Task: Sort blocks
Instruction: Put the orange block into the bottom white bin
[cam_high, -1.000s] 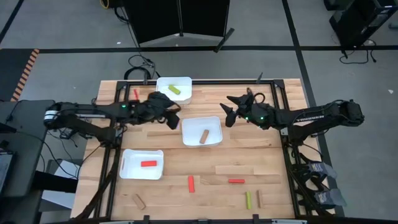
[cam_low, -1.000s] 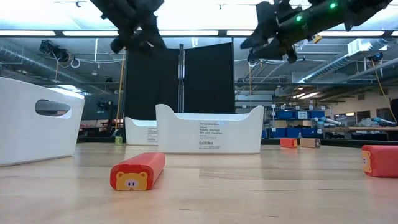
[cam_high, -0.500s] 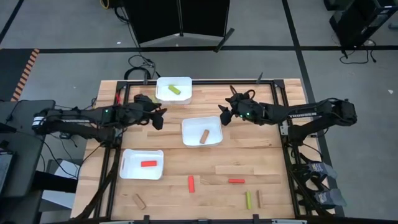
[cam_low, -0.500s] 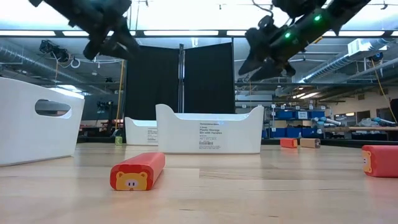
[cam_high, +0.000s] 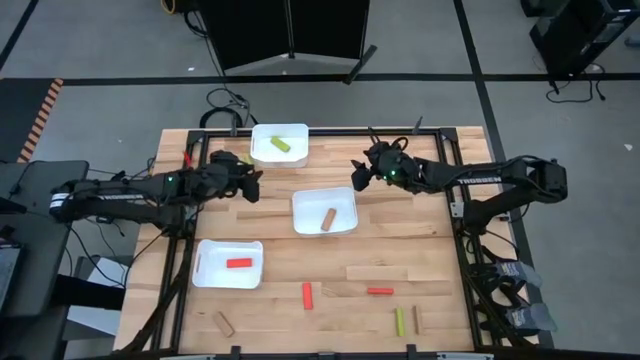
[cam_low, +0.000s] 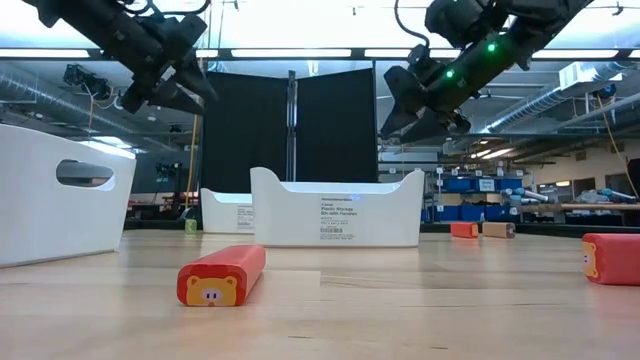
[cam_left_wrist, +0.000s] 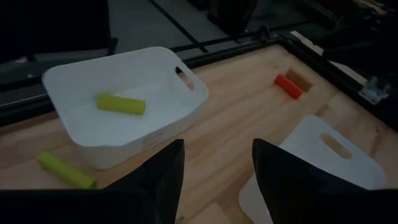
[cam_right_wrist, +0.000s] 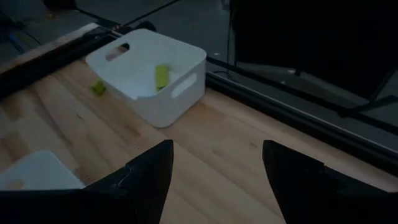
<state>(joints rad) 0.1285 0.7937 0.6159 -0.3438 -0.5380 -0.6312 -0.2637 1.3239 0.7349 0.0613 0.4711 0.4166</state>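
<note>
Between picks: left gripper (cam_high: 250, 186) and right gripper (cam_high: 358, 177) aloft near far tray (cam_high: 262, 134), jaws apart, empty; loose blocks (cam_high: 308, 295) on near table (cam_high: 440, 250), needing a reach down

Even overhead light is falling on the wooden table (cam_high: 380, 240) in the high view, casting only soft, short shadows. In the low view, ceiling light strips (cam_low: 300, 52) are glaring white and silhouetting both arms. Both wrist views are looking dim and murky, with the near dark fingers (cam_left_wrist: 158, 180) blurring out of focus
</note>
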